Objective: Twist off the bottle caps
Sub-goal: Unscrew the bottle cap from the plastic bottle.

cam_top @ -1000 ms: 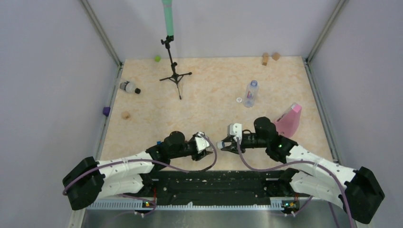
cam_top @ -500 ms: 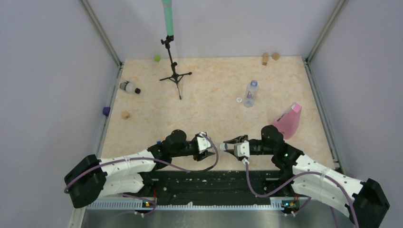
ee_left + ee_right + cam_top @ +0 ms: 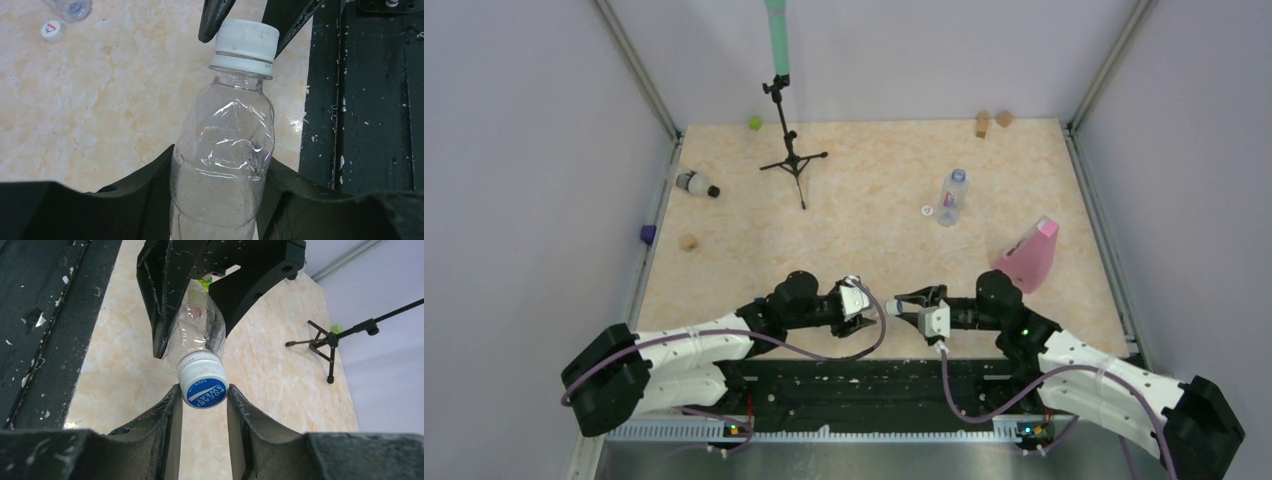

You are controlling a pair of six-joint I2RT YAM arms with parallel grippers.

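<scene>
Right wrist camera looks almost straight at the blue printed top of a white cap (image 3: 202,380), screwed onto a clear bottle (image 3: 195,335) and clamped between the two fingers of the right hand (image 3: 203,392), one finger pressed to each side of its rim. The bottle's long axis runs roughly level above the near edge of the counter (image 3: 874,240), from one arm across to the other, with the capped end pointing at the right arm. The left hand (image 3: 220,167) is clamped around the bottle's lower body. From the left wrist the neck leads straight away to the cap at the far end, where the right hand's dark fingertips flank it. The right hand lies nearly on the bottle's own axis, and the coming move looks to be an opening of the right hand after its roll about that line while the left hand braces the body. The slight tilt of the bottle against the fingers could let the cap slip. Farther up the counter a second bottle (image 3: 952,196) lies with a loose cap (image 3: 927,210) just beside it, well apart from both hands. A third bottle (image 3: 694,184), dark-capped, lies at the far left edge, nearer the left arm.
</scene>
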